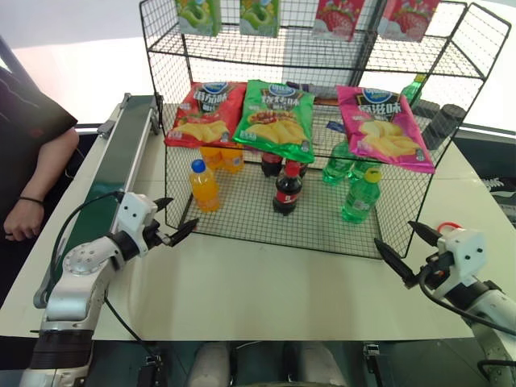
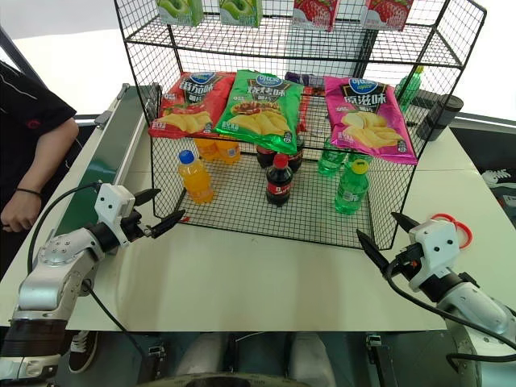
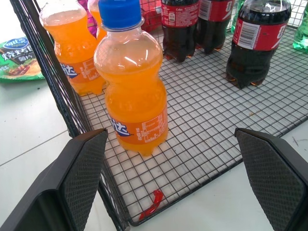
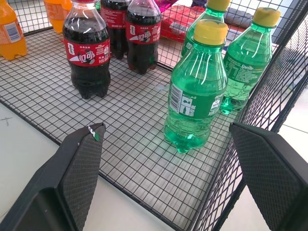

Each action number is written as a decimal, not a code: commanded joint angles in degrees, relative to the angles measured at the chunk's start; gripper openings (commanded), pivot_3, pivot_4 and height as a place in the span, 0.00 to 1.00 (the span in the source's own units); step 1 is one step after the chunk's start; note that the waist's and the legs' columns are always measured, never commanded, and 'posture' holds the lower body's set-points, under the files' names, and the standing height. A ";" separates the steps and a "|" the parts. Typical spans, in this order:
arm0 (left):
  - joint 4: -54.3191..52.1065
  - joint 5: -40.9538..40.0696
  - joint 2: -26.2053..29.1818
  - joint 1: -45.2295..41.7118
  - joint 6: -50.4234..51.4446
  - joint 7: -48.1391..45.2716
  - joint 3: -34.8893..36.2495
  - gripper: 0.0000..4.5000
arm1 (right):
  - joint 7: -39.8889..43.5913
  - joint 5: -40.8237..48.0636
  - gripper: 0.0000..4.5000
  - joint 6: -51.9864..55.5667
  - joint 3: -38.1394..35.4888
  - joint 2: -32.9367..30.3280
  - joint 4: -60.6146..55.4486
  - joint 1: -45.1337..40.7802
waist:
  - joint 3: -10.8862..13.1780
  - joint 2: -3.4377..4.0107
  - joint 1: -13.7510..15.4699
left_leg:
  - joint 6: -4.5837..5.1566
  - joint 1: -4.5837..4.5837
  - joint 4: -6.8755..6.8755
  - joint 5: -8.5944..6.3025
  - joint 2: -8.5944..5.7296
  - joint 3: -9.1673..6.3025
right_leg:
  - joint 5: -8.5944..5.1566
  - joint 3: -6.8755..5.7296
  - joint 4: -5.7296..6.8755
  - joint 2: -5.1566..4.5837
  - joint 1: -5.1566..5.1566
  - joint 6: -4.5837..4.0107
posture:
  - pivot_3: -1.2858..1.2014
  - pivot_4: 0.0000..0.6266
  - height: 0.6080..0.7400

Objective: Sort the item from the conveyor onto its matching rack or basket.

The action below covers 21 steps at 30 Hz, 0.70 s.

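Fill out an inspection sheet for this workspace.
Surface: white table, bare in front of the rack.
Job's things: green soda bottle with yellow cap stands upright in the black wire rack, lowest tier, right side; conveyor belt carries nothing.
Clutter: orange drink bottle and cola bottle in the same tier; chip bags hang above.
Grippers: left claw open, empty; right claw open, empty.
Cables: black cable along the left arm.
Surroundings: person's arm beside the conveyor.
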 commanded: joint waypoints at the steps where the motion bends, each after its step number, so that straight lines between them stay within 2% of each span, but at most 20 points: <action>1: -0.43 -0.68 0.25 -1.50 -0.37 0.15 1.31 1.00 | -0.46 0.28 0.96 -0.27 -0.33 -0.37 -2.53 -0.19 | 0.00 0.00 0.00 | 0.00 0.00 0.00 0.00 0.00 0.00 | 0.00 0.00 0.00 0.00 0.00 0.00 | 0.52 0.24 1.00; 21: -0.51 -0.35 0.06 -1.42 -0.32 0.80 1.16 1.00 | -0.33 0.65 0.96 0.37 0.33 -0.54 -1.82 -0.27 | -0.01 -0.01 0.01 | 0.00 0.02 0.02 0.00 -0.01 0.01 | 0.06 -0.01 0.02 0.07 0.02 0.11 | 0.52 0.24 1.00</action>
